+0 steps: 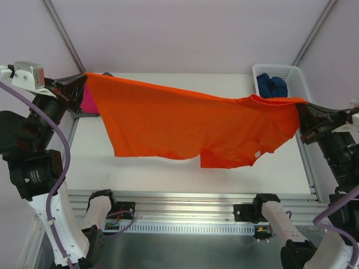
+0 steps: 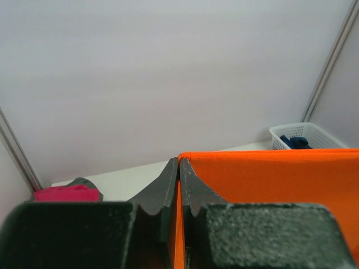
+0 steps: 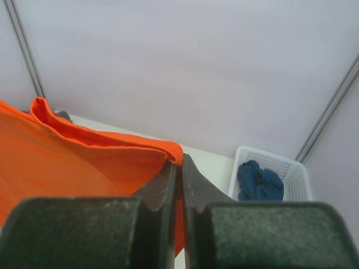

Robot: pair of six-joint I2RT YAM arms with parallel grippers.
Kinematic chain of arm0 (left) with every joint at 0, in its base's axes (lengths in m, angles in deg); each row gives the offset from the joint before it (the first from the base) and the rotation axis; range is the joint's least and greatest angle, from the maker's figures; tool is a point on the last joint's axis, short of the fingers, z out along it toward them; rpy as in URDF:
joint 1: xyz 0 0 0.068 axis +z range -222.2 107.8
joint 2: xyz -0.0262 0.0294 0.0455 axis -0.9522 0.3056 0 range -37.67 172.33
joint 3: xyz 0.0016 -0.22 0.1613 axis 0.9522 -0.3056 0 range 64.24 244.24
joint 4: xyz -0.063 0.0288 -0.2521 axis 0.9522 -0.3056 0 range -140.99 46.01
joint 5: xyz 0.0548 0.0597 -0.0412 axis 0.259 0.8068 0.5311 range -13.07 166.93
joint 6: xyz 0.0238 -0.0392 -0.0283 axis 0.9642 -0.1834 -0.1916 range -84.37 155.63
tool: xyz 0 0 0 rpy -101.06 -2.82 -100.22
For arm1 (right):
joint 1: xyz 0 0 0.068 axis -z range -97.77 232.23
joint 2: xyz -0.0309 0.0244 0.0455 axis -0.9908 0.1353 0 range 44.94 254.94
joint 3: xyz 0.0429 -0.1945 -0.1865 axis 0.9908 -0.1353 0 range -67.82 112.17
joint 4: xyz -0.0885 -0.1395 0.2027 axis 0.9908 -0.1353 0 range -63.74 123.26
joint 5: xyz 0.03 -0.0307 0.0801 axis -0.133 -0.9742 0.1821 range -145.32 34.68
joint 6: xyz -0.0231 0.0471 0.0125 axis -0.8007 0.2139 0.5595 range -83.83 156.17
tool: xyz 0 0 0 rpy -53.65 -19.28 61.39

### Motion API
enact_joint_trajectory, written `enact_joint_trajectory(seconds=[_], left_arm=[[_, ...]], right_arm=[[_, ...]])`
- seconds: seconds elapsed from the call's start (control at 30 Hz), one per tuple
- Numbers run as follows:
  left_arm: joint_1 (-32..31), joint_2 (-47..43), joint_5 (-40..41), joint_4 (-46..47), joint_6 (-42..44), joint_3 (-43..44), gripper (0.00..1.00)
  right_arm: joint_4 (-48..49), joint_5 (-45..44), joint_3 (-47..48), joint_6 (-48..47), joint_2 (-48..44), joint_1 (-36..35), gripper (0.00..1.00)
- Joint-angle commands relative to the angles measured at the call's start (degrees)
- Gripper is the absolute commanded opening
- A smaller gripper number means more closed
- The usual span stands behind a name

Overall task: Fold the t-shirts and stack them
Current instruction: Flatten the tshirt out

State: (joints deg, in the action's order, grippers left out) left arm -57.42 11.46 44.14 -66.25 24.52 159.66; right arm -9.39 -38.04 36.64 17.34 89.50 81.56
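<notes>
An orange t-shirt (image 1: 185, 123) hangs stretched above the white table between both grippers. My left gripper (image 1: 83, 85) is shut on its corner at the far left; in the left wrist view the left gripper (image 2: 179, 162) pinches the orange t-shirt (image 2: 269, 179). My right gripper (image 1: 302, 109) is shut on the opposite edge at the right; the right gripper (image 3: 178, 162) holds a folded hem of the orange t-shirt (image 3: 84, 162). A magenta t-shirt (image 1: 88, 103) lies behind the left corner, mostly hidden, with grey cloth (image 2: 78, 183) underneath. A dark blue t-shirt (image 1: 272, 85) lies crumpled in the basket.
A white lattice basket (image 1: 294, 75) stands at the far right corner of the table (image 1: 95, 151). The metal rail (image 1: 185, 200) and both arm bases run along the near edge. Frame posts rise at both back corners.
</notes>
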Motion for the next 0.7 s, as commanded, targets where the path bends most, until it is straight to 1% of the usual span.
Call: enact_joint_trajectory(seconds=[0.0, 0.07, 0.1, 0.17, 0.23, 0.3, 0.33, 0.4, 0.43, 0.47, 0.5, 0.53, 0.67], left_arm=[[1.9, -1.4, 1.7, 1.9, -0.7, 4.4, 0.00], [3.3, -1.6, 1.8, 2.0, -1.4, 7.1, 0.00], [3.6, -1.3, 1.9, 2.0, -1.9, 8.0, 0.00], [4.8, 0.4, 2.0, 2.6, -3.5, 10.0, 0.00], [5.9, 3.7, 0.7, 3.1, -4.5, 11.1, 0.00], [6.9, 6.1, -0.2, 5.7, -7.2, 11.2, 0.00], [7.2, 9.8, -1.4, 6.2, -7.9, 11.6, 0.00], [7.4, 13.7, -0.1, 7.1, -7.6, 12.2, 0.00], [7.3, 17.5, 0.1, 7.4, -6.3, 13.5, 0.00], [7.3, 19.5, 1.3, 7.7, -5.7, 14.5, 0.00], [7.4, 21.3, 1.3, 7.9, -5.2, 15.7, 0.00], [7.4, 24.8, 1.4, 8.4, -4.7, 17.9, 0.00], [7.3, 29.2, 1.2, 8.6, -2.7, 20.6, 0.00]], right_arm=[[5.9, -2.5, 3.5, 1.7, -1.8, 0.4, 0.01], [4.9, -3.4, 7.0, 2.7, -0.6, 0.5, 0.01], [4.6, -3.6, 10.8, 3.2, 0.3, 0.6, 0.01], [5.2, -3.2, 13.4, 4.7, 3.1, 1.6, 0.01], [6.5, -1.9, 15.1, 5.6, 5.5, 2.2, 0.01], [10.3, -1.7, 14.3, 7.4, 9.3, 2.3, 0.01], [12.8, -2.0, 13.6, 8.1, 10.8, 2.4, 0.01], [14.6, -1.6, 13.8, 8.6, 16.8, 2.4, 0.01], [15.7, -1.6, 13.7, 8.5, 18.9, 2.4, 0.01], [16.8, -2.0, 14.2, 8.5, 20.7, 2.4, 0.01], [16.8, -2.5, 15.1, 8.2, 24.7, 2.4, 0.01], [16.7, -2.4, 15.8, 7.4, 26.3, 2.4, 0.01], [16.6, -2.9, 18.6, 6.5, 30.7, 2.4, 0.01]])
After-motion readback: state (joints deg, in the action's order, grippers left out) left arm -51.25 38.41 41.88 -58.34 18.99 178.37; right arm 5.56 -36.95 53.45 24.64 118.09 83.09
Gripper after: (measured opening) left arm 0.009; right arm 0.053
